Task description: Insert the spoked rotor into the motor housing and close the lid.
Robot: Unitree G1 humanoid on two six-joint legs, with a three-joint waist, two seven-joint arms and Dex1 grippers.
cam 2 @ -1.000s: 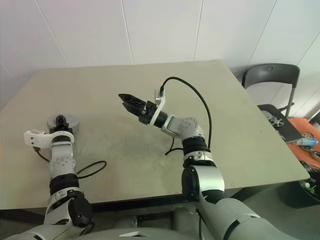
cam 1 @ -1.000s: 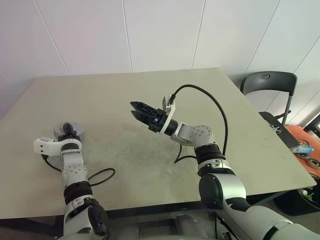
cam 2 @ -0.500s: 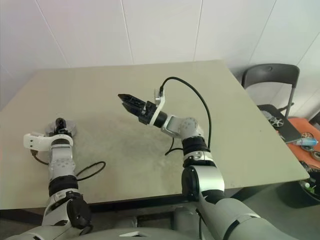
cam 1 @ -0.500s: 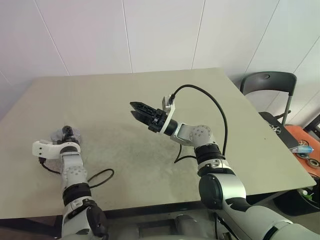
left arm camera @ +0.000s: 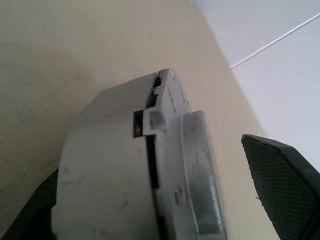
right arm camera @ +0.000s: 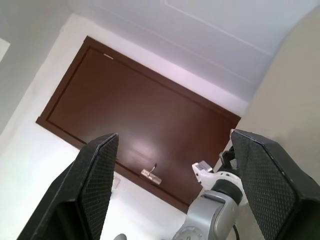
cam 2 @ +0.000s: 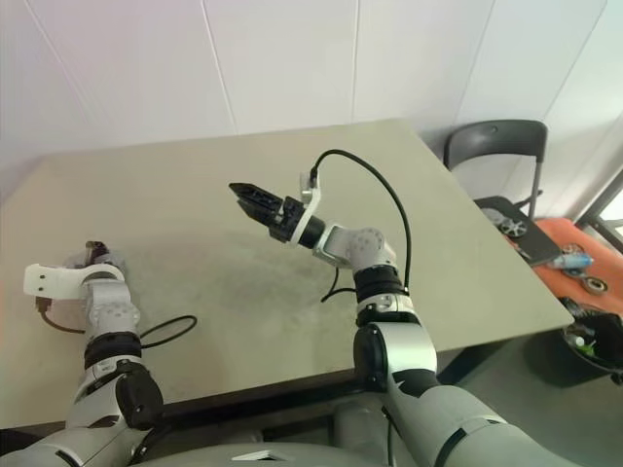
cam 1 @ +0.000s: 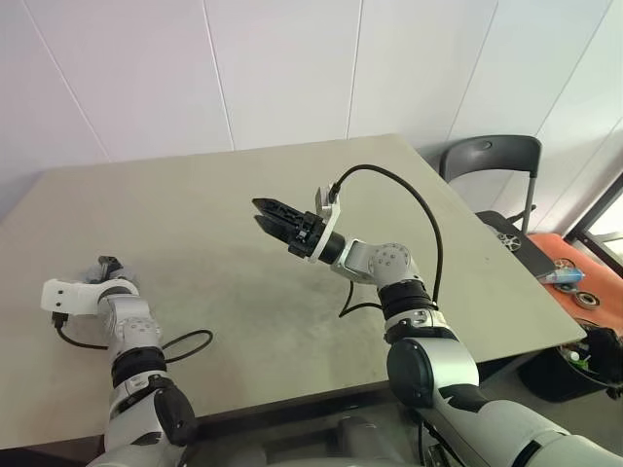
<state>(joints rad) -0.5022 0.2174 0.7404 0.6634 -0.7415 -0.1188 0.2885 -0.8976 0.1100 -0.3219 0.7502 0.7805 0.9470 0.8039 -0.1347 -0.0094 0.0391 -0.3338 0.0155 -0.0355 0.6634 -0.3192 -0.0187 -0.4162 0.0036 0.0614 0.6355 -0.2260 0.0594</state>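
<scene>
The motor housing [left arm camera: 115,175] is a grey round body lying on the table [cam 1: 243,321] near its left edge. The left wrist view shows it edge-on, with a seam and a flange round its side. I cannot tell the lid apart from it. The spoked rotor is hidden. My left gripper [cam 1: 105,266] stands open around the housing, and one finger [left arm camera: 280,185] stays clear of its flange. Above the middle of the table my right gripper [cam 1: 259,212] hangs open and empty, pointing left.
A black cable [cam 1: 185,342] loops on the table beside my left arm. Another cable [cam 1: 409,190] arches over my right forearm. A dark chair [cam 1: 487,161] stands off the table's right corner. Orange clutter [cam 1: 574,282] lies at the far right.
The camera has swung, so the whole picture has shifted left. My left wrist has turned and sunk a little by the housing. The right arm has kept still.
</scene>
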